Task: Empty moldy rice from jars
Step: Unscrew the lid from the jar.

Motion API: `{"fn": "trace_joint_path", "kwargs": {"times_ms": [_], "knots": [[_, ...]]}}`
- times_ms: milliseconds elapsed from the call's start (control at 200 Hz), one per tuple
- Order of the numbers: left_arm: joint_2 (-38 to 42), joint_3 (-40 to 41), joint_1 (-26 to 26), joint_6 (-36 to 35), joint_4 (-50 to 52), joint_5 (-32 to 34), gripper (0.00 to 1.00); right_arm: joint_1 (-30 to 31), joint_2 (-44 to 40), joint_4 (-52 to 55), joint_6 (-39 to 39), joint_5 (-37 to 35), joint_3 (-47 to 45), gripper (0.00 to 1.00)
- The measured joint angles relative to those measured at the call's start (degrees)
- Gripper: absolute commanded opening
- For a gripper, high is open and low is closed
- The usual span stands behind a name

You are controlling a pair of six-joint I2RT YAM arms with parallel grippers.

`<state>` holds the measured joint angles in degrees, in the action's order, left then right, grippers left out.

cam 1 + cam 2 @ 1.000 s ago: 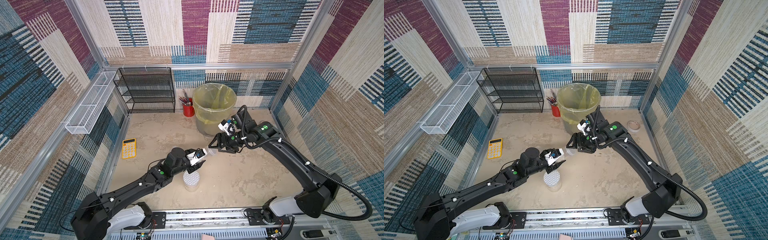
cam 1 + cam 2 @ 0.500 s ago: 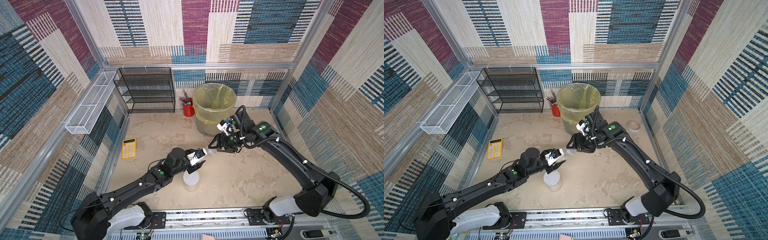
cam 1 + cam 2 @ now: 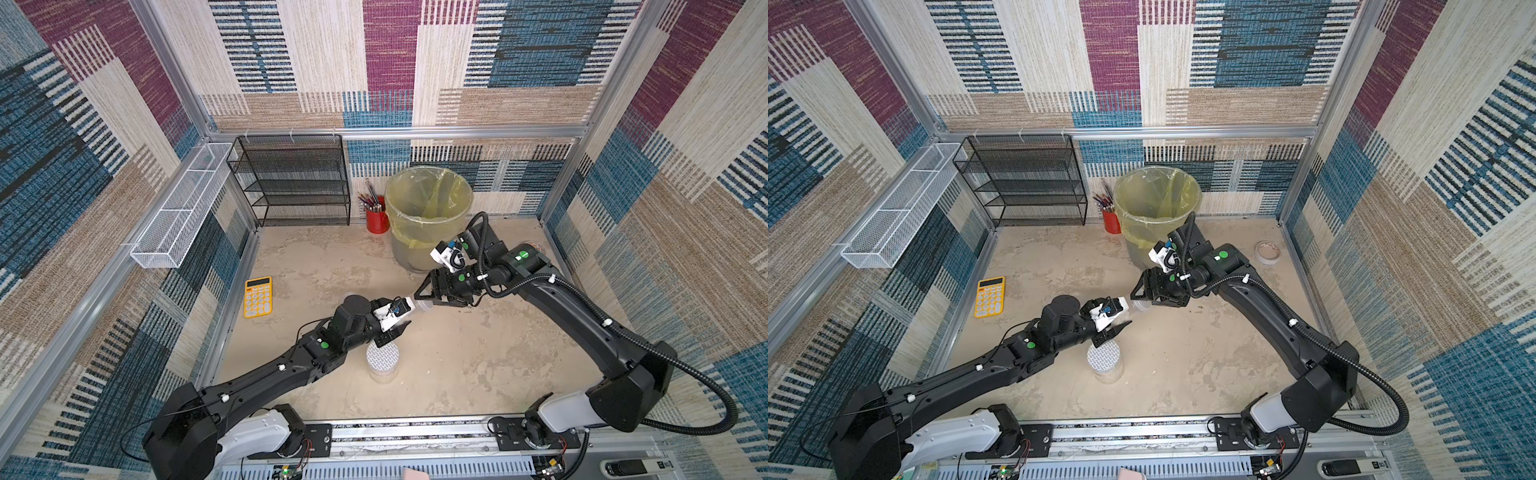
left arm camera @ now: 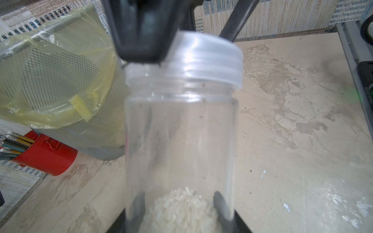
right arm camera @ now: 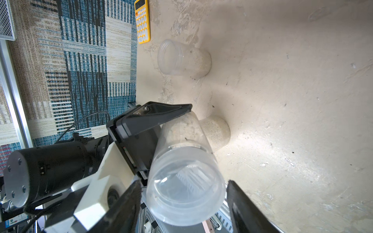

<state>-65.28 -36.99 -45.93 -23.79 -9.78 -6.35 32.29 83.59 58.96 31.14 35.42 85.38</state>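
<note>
A clear jar (image 4: 179,125) fills the middle of the view, clamped at its base by the left gripper (image 4: 179,201), whose dark fingers (image 4: 139,205) show through the walls. Moldy rice (image 4: 181,209), a small pale heap, lies at that end. A clear threaded lid (image 4: 210,58) caps the far end, and the right gripper (image 4: 183,46) straddles it with its jaws apart. Beyond, at the bench (image 4: 292,141) edge by the wall, stands a mesh bin (image 4: 70,125) lined with a yellow bag (image 4: 50,60). A red cup (image 4: 46,157) of pencils (image 4: 14,143) is just beside it.

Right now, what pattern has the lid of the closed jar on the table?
The lid is white with a grid; clearest in a top view.
</note>
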Motion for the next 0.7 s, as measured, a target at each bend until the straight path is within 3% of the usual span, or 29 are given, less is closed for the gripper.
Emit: {"fn": "trace_joint_path", "kwargs": {"times_ms": [701], "knots": [[0.98,0.57,0.00,-0.02,-0.04,0.00,0.00,-0.20,-1.27,-2.29,-1.25,1.62,-1.95,0.55]]}}
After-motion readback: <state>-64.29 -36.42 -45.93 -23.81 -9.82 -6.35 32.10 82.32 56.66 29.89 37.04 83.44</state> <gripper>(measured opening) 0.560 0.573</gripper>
